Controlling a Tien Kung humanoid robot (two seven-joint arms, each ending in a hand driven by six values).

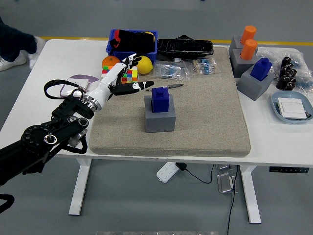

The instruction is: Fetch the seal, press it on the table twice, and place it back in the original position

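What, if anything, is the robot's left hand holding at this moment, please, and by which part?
Nothing. The left hand is open, fingers spread, apart from the blue plastic seal, which sits on its grey block.

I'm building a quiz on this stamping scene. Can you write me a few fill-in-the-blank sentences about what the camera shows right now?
1. The blue seal sits on top of a ____ block.
2. The left robot hand holds ____; its fingers are spread, to the left of the seal.
3. At the table's far right, two seals of ____ colour stand on grey blocks.
4. Beside the orange, behind the robot hand, lies a yellow ____.

Missing words: grey; nothing; orange; lemon
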